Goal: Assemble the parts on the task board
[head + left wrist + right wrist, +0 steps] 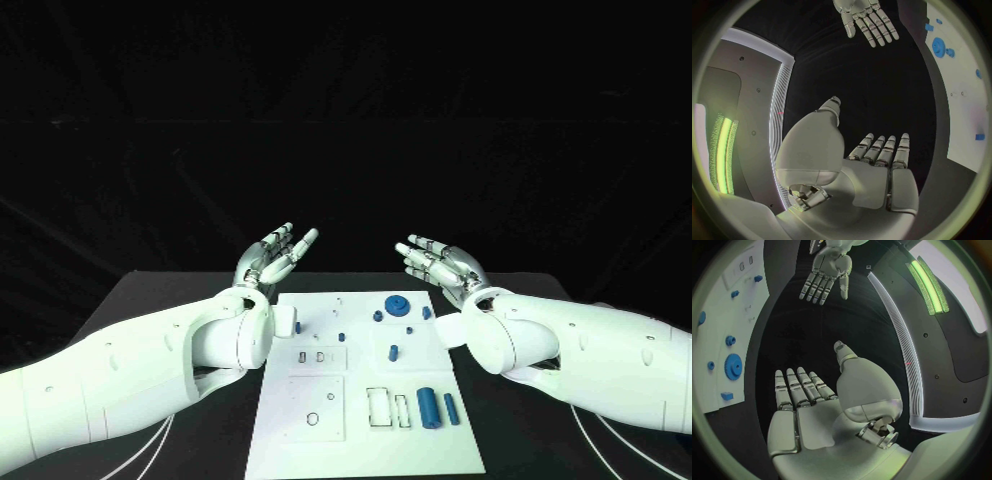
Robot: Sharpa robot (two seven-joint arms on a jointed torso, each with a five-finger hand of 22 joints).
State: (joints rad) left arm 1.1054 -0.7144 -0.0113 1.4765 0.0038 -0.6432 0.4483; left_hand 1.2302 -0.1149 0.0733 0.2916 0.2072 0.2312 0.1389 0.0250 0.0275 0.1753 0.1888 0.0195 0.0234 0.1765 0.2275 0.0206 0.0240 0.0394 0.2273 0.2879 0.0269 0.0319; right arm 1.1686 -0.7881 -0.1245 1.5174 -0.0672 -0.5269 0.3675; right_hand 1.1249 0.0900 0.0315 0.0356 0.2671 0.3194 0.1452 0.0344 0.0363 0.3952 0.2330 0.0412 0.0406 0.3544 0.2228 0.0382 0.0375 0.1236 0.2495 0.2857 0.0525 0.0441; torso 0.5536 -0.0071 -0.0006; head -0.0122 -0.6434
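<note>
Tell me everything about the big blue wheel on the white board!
The big blue wheel is a round gear, plastic by its look, with little teeth round its rim and a raised hub in the middle. It lies flat near the far edge of the white task board, with smaller blue parts close beside it. Nothing holds it: the left hand and right hand hover open above the table.

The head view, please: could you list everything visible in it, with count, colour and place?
table: one, black, under everything.
task board: one, white, middle of the table, between the arms.
large gear: one, blue, far end of the board.
long cylinders: two, blue, lying side by side at the board's near right.
small parts: several, blue, scattered over the far half; exact count unclear.
left hand: one, silver, open, raised beyond the board's far left corner.
right hand: one, silver, open, raised beyond the far right corner.
</note>
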